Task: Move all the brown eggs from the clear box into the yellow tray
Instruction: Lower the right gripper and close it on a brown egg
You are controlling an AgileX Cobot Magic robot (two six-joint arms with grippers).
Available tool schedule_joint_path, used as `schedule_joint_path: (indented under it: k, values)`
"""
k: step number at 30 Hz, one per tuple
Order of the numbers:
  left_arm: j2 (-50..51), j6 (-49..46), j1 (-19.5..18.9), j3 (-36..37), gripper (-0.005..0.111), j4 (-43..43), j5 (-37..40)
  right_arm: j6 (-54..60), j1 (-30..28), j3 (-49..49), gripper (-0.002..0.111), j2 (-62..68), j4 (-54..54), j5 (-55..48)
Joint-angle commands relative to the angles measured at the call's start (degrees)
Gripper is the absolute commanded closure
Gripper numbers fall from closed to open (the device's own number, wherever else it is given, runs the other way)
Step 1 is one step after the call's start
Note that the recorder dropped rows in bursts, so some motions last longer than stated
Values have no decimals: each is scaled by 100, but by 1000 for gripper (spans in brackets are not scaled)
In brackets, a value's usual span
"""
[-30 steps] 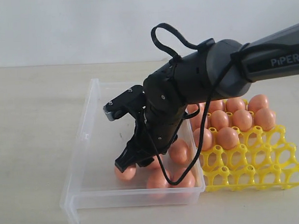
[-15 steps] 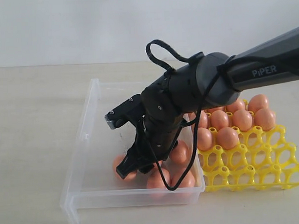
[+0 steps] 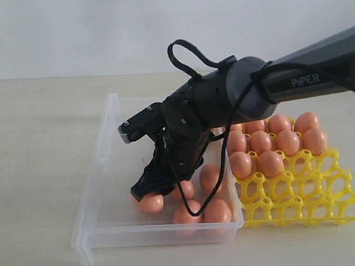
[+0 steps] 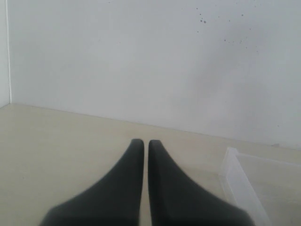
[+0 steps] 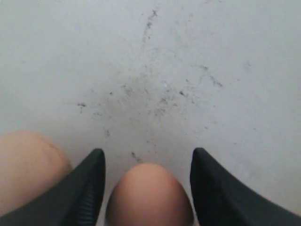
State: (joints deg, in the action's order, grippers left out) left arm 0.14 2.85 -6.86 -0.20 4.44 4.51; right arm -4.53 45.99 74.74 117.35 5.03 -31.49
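Closure of the right gripper (image 5: 148,155), part open and empty astride one brown egg (image 5: 149,193) near the camera-side edge of the clear box (image 3: 98,162), should be slow and centred on the egg's middle, clear of the neighbouring egg (image 5: 28,169).

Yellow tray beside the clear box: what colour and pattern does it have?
The tray is bright yellow, an open lattice of round cups; the exterior view shows it best.
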Motion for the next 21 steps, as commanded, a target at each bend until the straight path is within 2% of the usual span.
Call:
schedule_joint_path:
  k: [1,12,14,16,21]
  values:
    - [-14,51,10,20,103,51,-18,-3,-32,31,64,40,35,-189]
    - [-14,51,10,20,103,51,5,39,-32,31,66,200,155,-279]
    - [-14,51,10,20,103,51,5,65,-32,31,83,200,186,-279]
    - [-14,51,10,20,103,51,5,54,-32,31,108,200,323,-279]
    - [-14,51,10,20,103,51,-12,-479,-32,31,109,81,1042,-192]
